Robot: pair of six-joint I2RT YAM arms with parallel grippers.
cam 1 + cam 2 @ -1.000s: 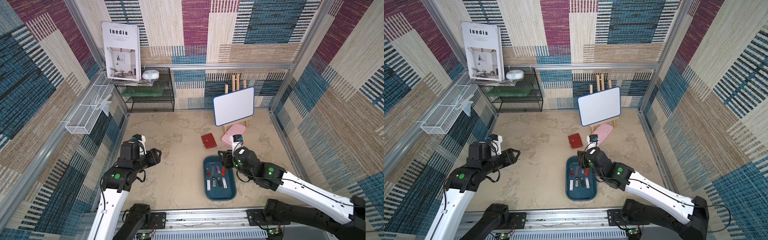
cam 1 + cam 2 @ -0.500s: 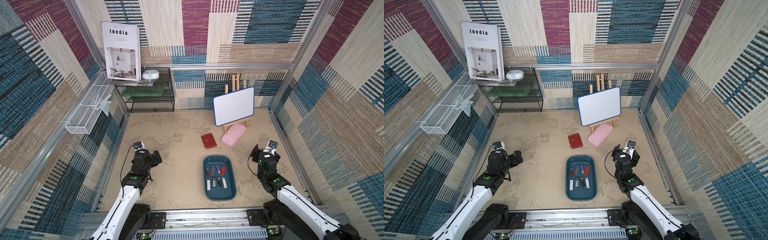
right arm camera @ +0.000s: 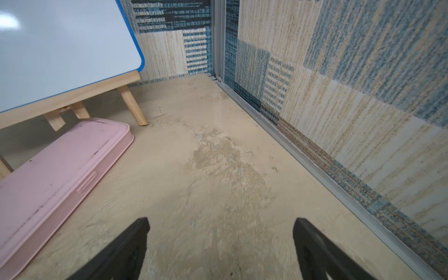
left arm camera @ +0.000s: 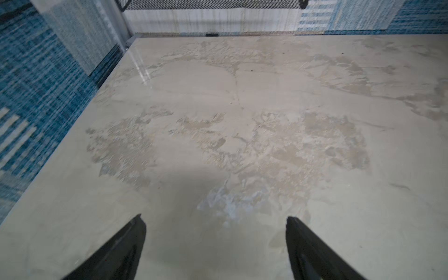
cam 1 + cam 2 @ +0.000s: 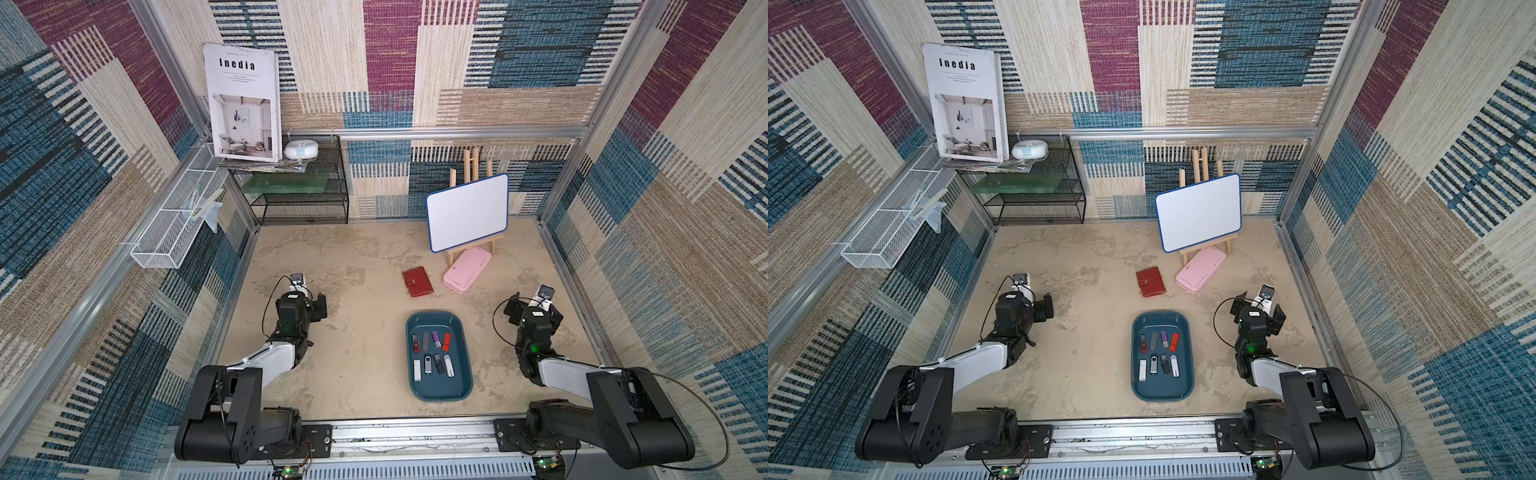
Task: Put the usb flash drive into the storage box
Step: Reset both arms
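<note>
Left wrist view: left gripper [image 4: 214,217] spread wide, empty, over mottled beige tabletop [image 4: 218,97]. Right gripper [image 3: 221,219] likewise parted, empty, near pink case [image 3: 55,169] and whiteboard easel [image 3: 60,48]. Both top views: usb flash drives [image 5: 427,363] lie inside storage box [image 5: 440,386], between the grippers. Woven patchwork walls [image 5: 390,54] blue, maroon, beige; aluminium frame [image 5: 457,134].
</note>
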